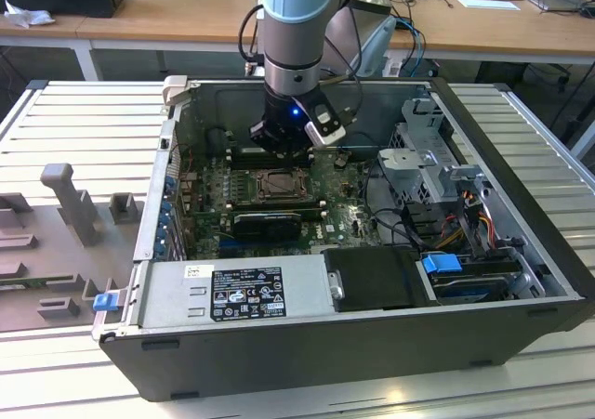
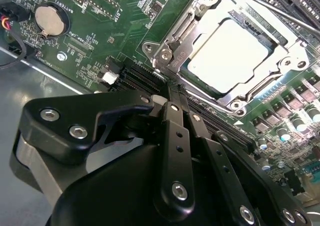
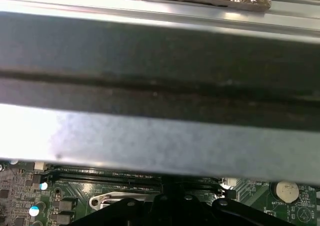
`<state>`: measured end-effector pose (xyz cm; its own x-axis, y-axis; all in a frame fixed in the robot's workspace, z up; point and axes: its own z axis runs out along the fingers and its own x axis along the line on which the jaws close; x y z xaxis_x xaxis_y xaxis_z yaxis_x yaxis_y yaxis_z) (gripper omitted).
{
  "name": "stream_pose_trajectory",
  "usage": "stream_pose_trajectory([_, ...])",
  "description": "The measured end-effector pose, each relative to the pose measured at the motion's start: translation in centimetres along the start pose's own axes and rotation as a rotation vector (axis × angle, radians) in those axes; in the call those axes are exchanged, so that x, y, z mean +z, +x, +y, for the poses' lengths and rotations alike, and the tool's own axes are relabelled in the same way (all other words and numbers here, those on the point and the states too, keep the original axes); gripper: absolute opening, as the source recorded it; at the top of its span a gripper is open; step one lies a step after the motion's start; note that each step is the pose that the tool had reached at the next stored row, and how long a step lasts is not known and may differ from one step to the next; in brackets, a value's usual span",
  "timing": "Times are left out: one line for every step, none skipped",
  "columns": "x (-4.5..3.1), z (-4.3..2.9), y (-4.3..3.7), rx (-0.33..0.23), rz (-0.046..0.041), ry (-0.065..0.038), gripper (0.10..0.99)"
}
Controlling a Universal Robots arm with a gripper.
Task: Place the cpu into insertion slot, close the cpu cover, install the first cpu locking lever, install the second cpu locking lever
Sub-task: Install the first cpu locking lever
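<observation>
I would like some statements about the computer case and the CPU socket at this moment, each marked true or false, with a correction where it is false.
1. The cpu lies in the insertion slot, its pale metal top showing. True.
2. The cpu cover stands up, away from the socket. False: the metal frame lies down around the chip.
3. The gripper holds the cpu. False: the chip sits in the socket, apart from the gripper.
4. A round coin battery sits on the green motherboard. True.
5. In the exterior view the arm reaches into the open computer case. True.
</observation>
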<state>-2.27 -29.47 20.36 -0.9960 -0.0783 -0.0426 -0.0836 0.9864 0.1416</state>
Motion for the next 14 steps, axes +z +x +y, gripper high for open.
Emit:
stream_pose_trajectory([0.01,0.00,0.00,0.000,0.0002,0.001,0.106])
stream_pose_trajectory([0.02,-0.01,0.00,0.000,0.0002,0.001,0.106])
stream_pose_trajectory([0.03,-0.04,0.00,0.000,0.0001,0.002,0.106])
stream_pose_trajectory([0.04,-0.07,0.00,0.000,0.0001,0.002,0.106])
stream_pose_trajectory([0.05,-0.10,0.00,0.000,0.0001,0.002,0.106])
stream_pose_trajectory([0.07,-0.14,0.01,0.000,0.0001,0.002,0.106])
stream_pose_trajectory([0.09,-0.16,0.01,0.000,0.0001,0.002,0.106])
stream_pose_trajectory([0.12,-0.18,0.02,0.000,0.0001,0.002,0.106])
stream_pose_trajectory([0.18,-0.19,0.01,0.000,-0.0004,0.001,0.106])
stream_pose_trajectory([0.24,-0.22,0.02,0.000,-0.0001,0.002,0.106])
stream_pose_trajectory([0.28,-0.25,0.02,0.000,0.0001,0.002,0.106])
stream_pose_trajectory([0.34,-0.27,0.03,0.000,0.0004,0.002,0.106])
stream_pose_trajectory([0.34,-0.28,0.02,0.000,0.0006,-0.001,0.106])
stream_pose_trajectory([0.35,-0.27,0.01,0.000,-0.0001,-0.007,0.106])
